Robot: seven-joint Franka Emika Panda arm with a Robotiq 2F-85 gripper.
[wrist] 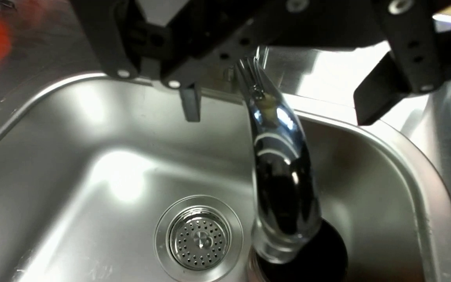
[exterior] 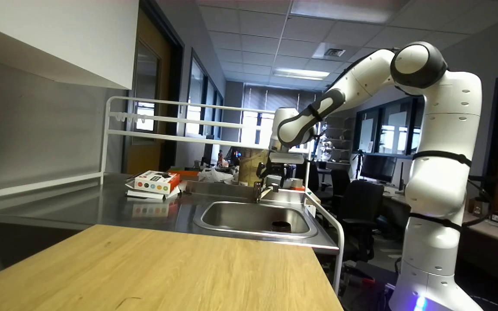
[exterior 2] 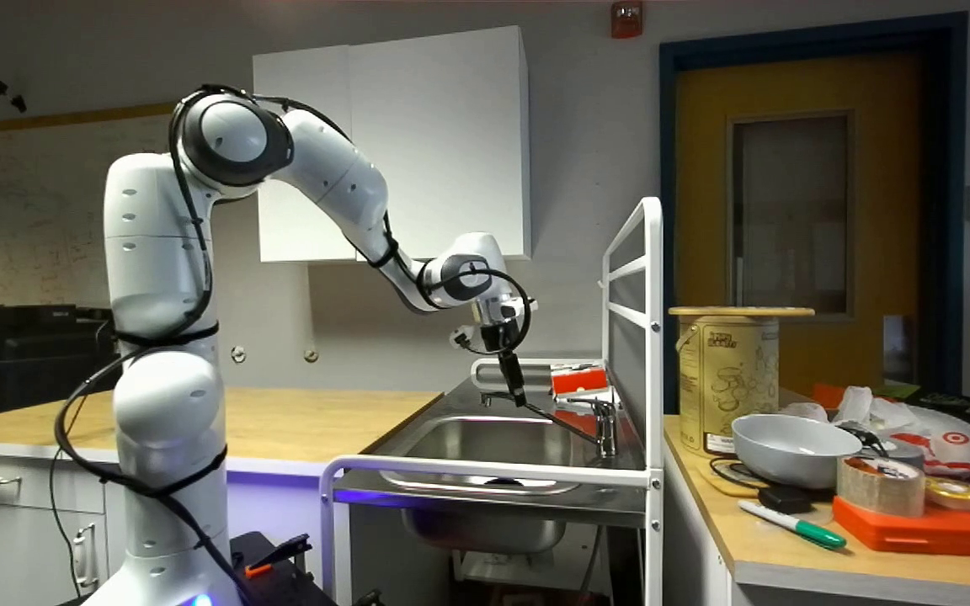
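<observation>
One long-spouted chrome faucet: lay just below my tool, between its parted fingers in the wrist view, long axis crosswise to their closing line, contact undetermined.

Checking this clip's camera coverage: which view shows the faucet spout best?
The wrist view: the spout appears large and close, seen from above. In an exterior view it is thin, partly behind the gripper; in an exterior view, small, seen across the sink.
</observation>
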